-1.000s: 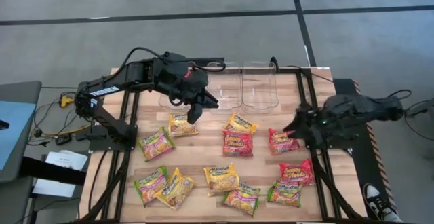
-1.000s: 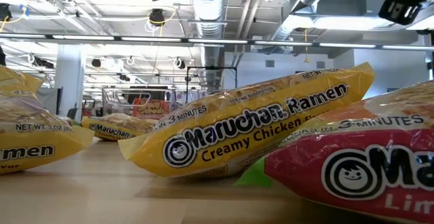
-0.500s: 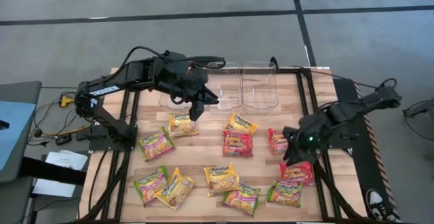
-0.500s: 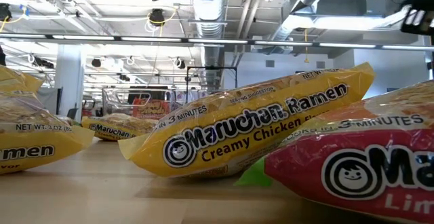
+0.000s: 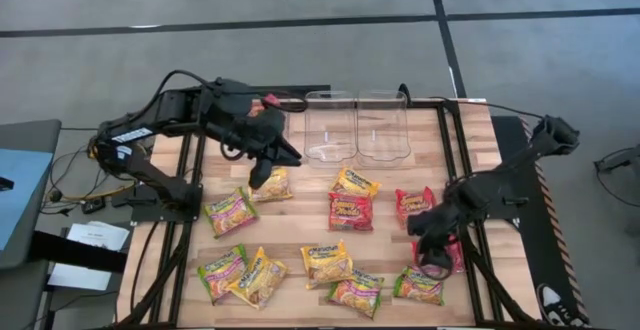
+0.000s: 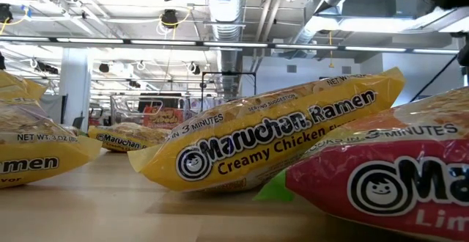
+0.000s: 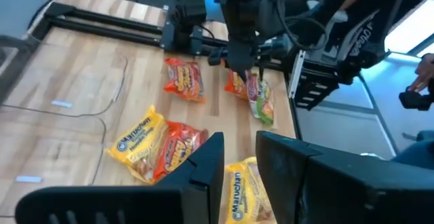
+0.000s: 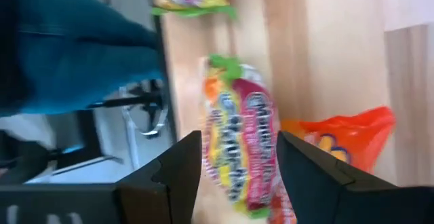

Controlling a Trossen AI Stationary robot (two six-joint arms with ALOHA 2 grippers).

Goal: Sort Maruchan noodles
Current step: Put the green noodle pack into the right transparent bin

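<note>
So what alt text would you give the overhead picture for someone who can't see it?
Ramen packets lie scattered on a wooden table. The left gripper hovers by a yellow packet, the right gripper reaches down at a green-and-pink packet, and three clear bins stand behind.

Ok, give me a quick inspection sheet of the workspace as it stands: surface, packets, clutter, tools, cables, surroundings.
Surface: wooden table, dark frame rails down both sides.
Job's things: noodle packets lie loose on the table, one in a bin; red-orange, yellow and green-and-pink mixed together.
Bins: three clear plastic bins at the far edge, a red packet in the left one.
Clutter: nothing seen.
Tools: left tool open above a yellow packet; right tool open over a green-and-pink packet near the table's right edge.
Cables: black leads loop off the left side.
Surroundings: grey floor; a shoe at the lower right corner.
</note>
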